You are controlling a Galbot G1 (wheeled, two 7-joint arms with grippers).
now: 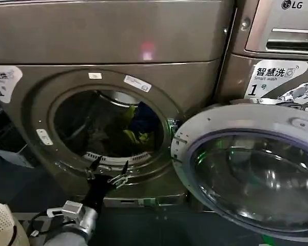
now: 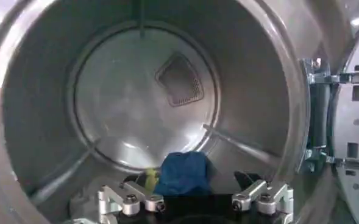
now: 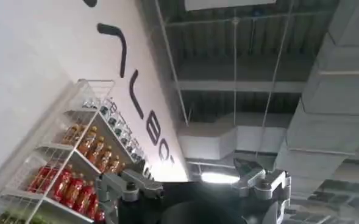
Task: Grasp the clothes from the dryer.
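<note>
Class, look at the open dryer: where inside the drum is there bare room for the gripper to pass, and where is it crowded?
Bare drum floor lies on the robot's left of the clothes, toward the back wall. It is crowded low at the front lip, where the left gripper, jaws open, faces the navy garment in the dryer.

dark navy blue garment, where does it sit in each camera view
Head view: the dark navy blue fabric garment lies inside the round porthole of the bronze-grey metal dryer, right of its centre, beside the yellow-green garment.
Left wrist view: it lies on the drum floor, just beyond the open left gripper.
Right wrist view: not in it; this camera faces a ceiling and a drinks shelf.
Shared landmark: the yellow-green garment touching it.
</note>
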